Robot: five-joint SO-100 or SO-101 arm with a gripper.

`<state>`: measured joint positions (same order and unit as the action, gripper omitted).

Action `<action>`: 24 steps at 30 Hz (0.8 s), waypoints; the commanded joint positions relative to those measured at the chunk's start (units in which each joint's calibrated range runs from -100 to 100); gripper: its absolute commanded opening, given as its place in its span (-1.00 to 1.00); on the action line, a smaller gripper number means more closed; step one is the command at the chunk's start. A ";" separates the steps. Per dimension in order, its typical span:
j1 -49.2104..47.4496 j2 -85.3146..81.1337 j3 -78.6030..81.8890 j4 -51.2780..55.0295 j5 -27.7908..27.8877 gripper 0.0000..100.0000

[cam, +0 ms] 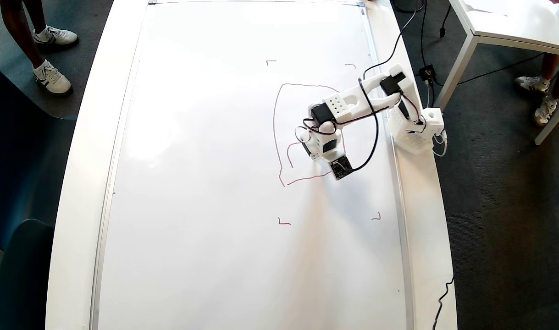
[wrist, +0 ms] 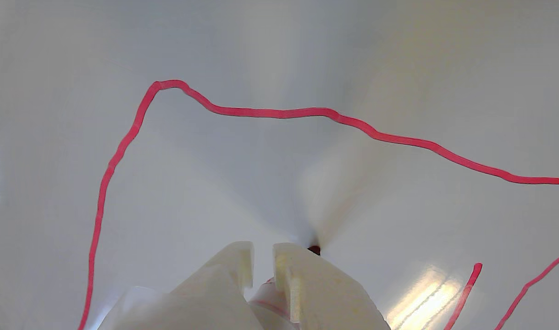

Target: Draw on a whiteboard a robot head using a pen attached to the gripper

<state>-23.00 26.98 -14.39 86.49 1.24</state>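
Outline drawn, features pending

Overhead, we see the whiteboard [cam: 206, 183] carrying a wobbly robot head [cam: 275, 123] outline plus 1 inner stroke, under the gripper [cam: 317, 145]. At the wrist, the gripper [wrist: 263, 256] is clenched around the pen [wrist: 314, 250], tip at the board [wrist: 279, 46]. We judge the 3 squares remain.
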 commanded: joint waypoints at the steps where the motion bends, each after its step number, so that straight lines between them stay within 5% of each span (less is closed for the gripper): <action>1: -0.46 0.06 -0.54 -3.34 -0.22 -0.98; 24: 2.85 -5.05 -7.35 -10.29 -1.08 -0.99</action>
<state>-22.32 26.47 -15.94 75.00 0.08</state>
